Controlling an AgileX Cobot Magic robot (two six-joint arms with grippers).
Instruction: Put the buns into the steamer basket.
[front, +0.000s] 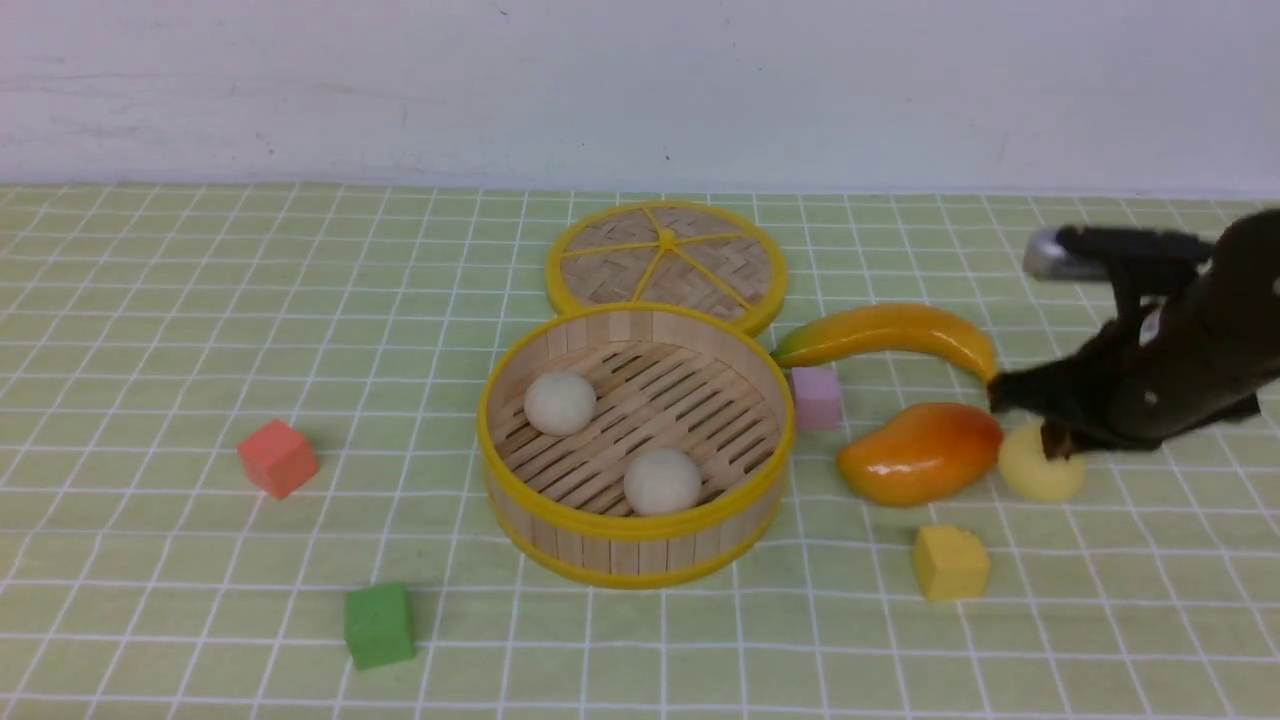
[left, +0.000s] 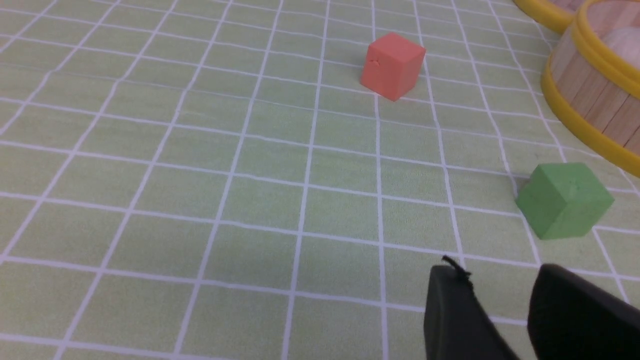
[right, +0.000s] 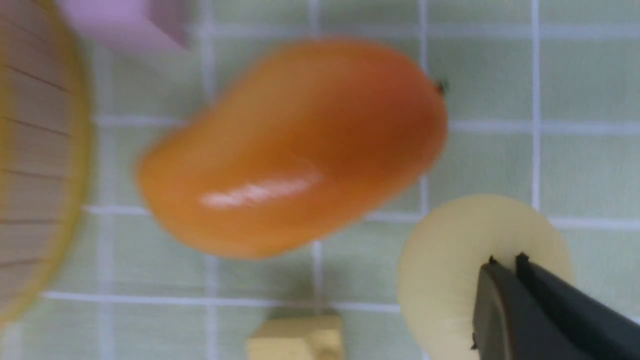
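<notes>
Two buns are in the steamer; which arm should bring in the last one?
Right. The right gripper sits shut over the pale yellow bun, beside the mango, though its jaws look closed together, so it may need to regrip. The left gripper is across the steamer basket, near the green cube.

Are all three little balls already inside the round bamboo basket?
No: two cream buns lie in the steamer basket; the pale yellow bun sits outside beside the mango.

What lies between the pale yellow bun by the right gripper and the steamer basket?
The mango lies directly between the pale yellow bun and the steamer basket, close beside the bun. The right gripper, jaws closed together, hovers above the bun.
</notes>
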